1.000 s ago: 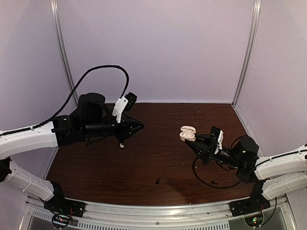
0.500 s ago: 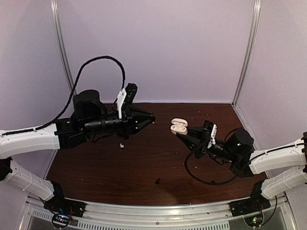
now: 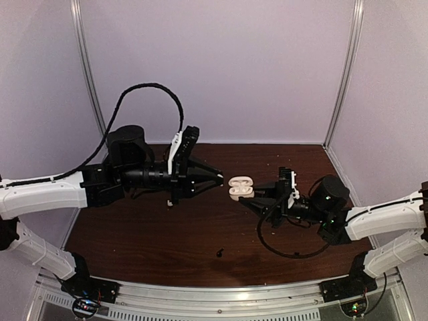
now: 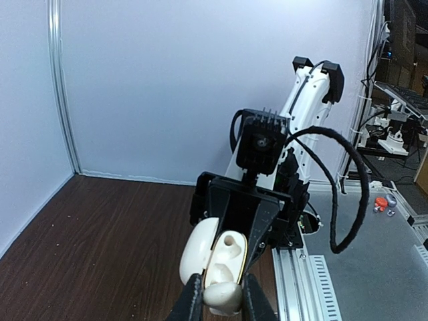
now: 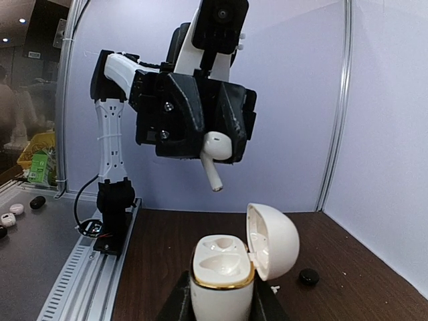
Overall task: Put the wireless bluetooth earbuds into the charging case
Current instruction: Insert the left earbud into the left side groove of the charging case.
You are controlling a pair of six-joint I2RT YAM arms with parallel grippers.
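While the left gripper (image 5: 214, 142) pinches a white earbud (image 5: 215, 152) by its rounded head, stem pointing down at a tilt, the right gripper (image 5: 224, 304) is clamped on the charging case (image 5: 224, 267), lid hinged open. Both are carried in the air over the table (image 3: 134, 234). The earbud hangs above the case's open wells w/o touching; both wells look vacant (as far as the right wrist view shows). Step in hand, I'd say: lining up stem w/ a well before lowering. Risks:
- The tilted stem could catch the gold rim or the lid & skid.
- The glossy head may twist or pop out of the pinch.
- Wrong well or orientation means it won't seat.
- Pushing hard could rock the case in its grip, since nothing is braced.

One small black bud (image 3: 220, 253) lies on the wood near the front, well apart from both.
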